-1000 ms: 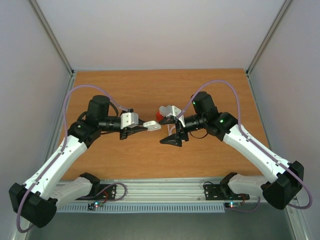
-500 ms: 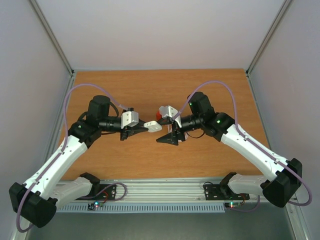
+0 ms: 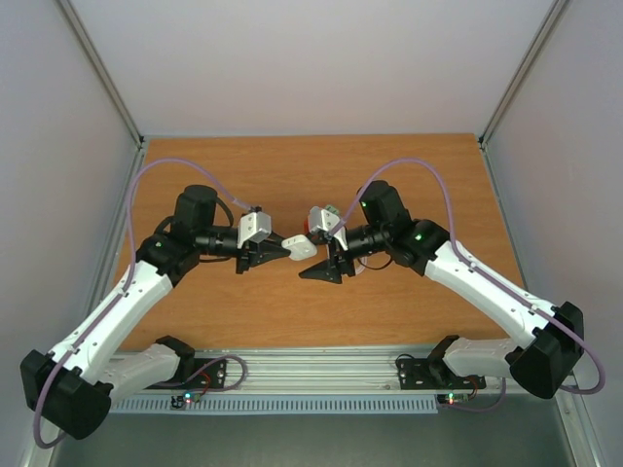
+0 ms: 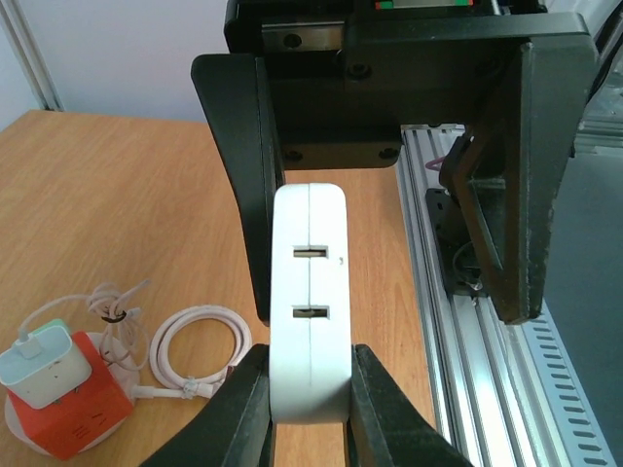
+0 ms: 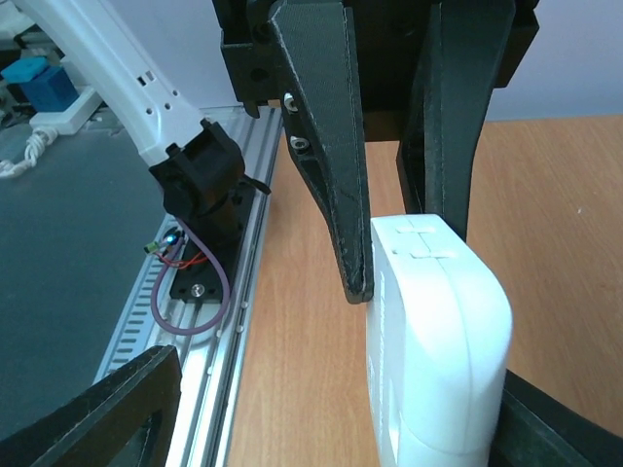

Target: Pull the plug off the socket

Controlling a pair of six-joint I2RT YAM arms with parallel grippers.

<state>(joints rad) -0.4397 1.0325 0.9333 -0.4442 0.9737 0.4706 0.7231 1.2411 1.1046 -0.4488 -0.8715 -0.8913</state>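
Above the middle of the desk (image 3: 292,175), the two arms met tip to tip. The left claw (image 4: 308,379) was clenched on a white block (image 4: 310,292), its fingers pressing both long sides and the face with two slots turned towards the left wrist camera. The right claw (image 3: 327,255) was spread wide with one finger on either side of the block's far end. I cannot tell whether those fingers touched it.

The socket (image 4: 21,440) lay flat on the desk, near the meeting point and apart from both claws, with only its pale rim showing. A red cube (image 4: 83,413) sat on top of it, and a pale charger (image 4: 37,365) stood on the cube. A coiled white cable (image 4: 200,350) lay on the desk just beside the cube.
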